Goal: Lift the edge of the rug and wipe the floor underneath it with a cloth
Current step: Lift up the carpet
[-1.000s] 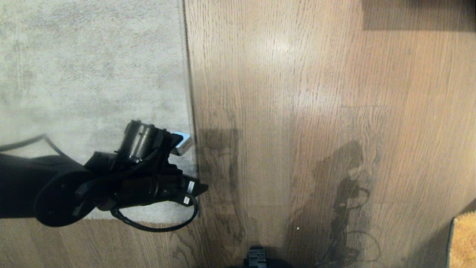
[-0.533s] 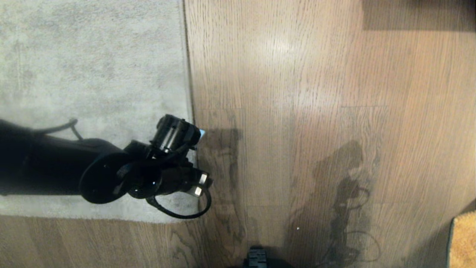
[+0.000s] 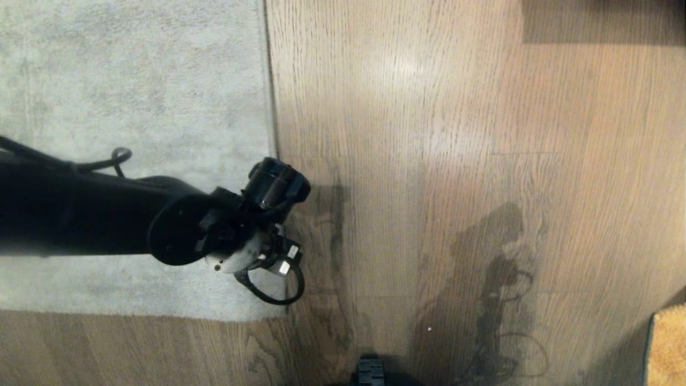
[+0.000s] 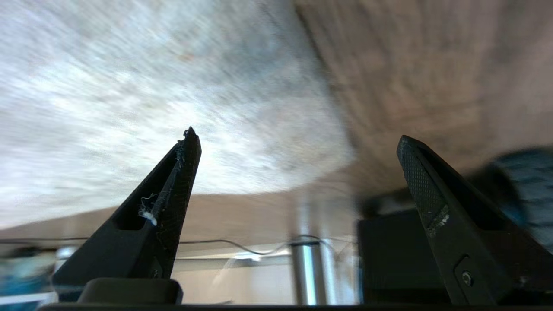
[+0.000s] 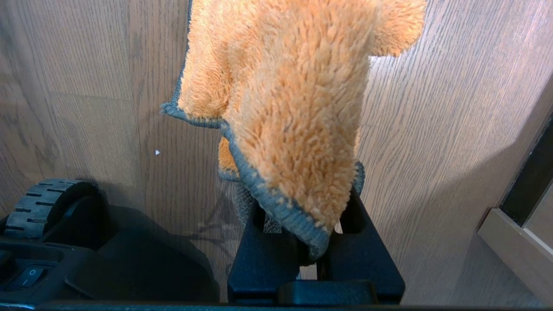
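Light grey short-pile rug edge [image 3: 270, 107] lay flat on the brown wood-grain plank floor [image 3: 429, 134], straight border running away from the robot, near corner [image 3: 278, 317] down too — no backing showing. Left pincer [image 4: 298, 147] sat over that border near the corner, fingers [image 4: 173, 190] spread wide, nothing between them, lint on one tip. Small orange-tan fluffy cloth [image 5: 293, 99] with dark grey-green trim hung from the right pincer [image 5: 315, 242] — pressed together on its trimmed edge, above bare floor, well apart from the rug. Cloth corner visible at the head view's lower right [image 3: 669, 346].
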